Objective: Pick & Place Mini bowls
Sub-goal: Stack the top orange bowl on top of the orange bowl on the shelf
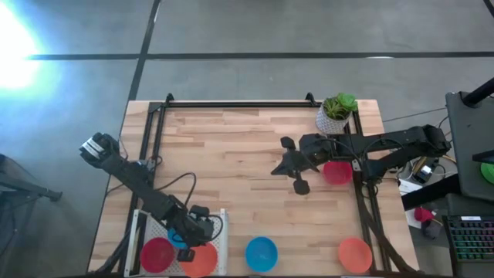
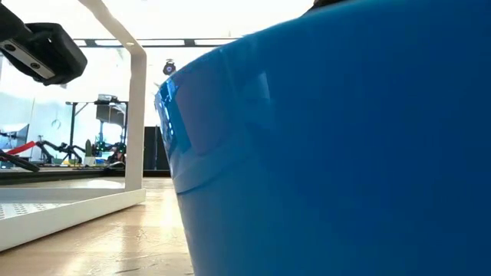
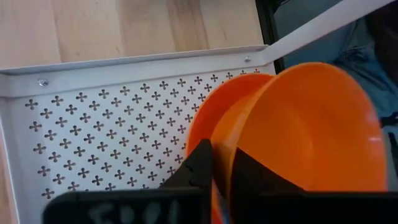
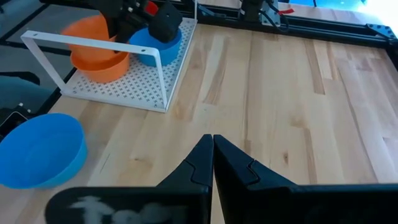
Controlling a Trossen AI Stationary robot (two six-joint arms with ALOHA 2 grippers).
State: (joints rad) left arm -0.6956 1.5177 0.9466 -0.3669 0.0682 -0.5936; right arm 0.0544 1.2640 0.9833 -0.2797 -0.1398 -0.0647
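Note:
A white perforated rack (image 1: 220, 220) stands at the table's near left corner. On it are a red bowl (image 1: 157, 253), a blue bowl (image 4: 155, 45) and an orange bowl (image 4: 104, 65). My left gripper (image 3: 222, 171) is over the rack, shut on a second orange bowl (image 3: 317, 124) that tilts above the first. My right gripper (image 4: 212, 146) is shut and holds nothing, hovering over the bare wood at mid-table (image 1: 276, 168). A red bowl (image 1: 337, 172) sits beside the right arm. A blue bowl (image 1: 261, 253) and an orange bowl (image 1: 355, 253) rest at the near edge. My left gripper pinches the tilted orange bowl by its rim (image 3: 225, 152). One finger (image 3: 249, 177) lies on the inside of the bowl, the other (image 3: 198, 165) on the outside. The bowl stands steeply tilted over the orange bowl (image 3: 208, 118) that sits on the rack.
A white pot with a green plant (image 1: 337, 112) stands at the far right by the black frame (image 1: 231, 104). The rack has a white bar (image 4: 112, 45) arching over it. In the low view the blue bowl (image 2: 322, 153) fills most of the picture. Bare wood lies across the table's middle.

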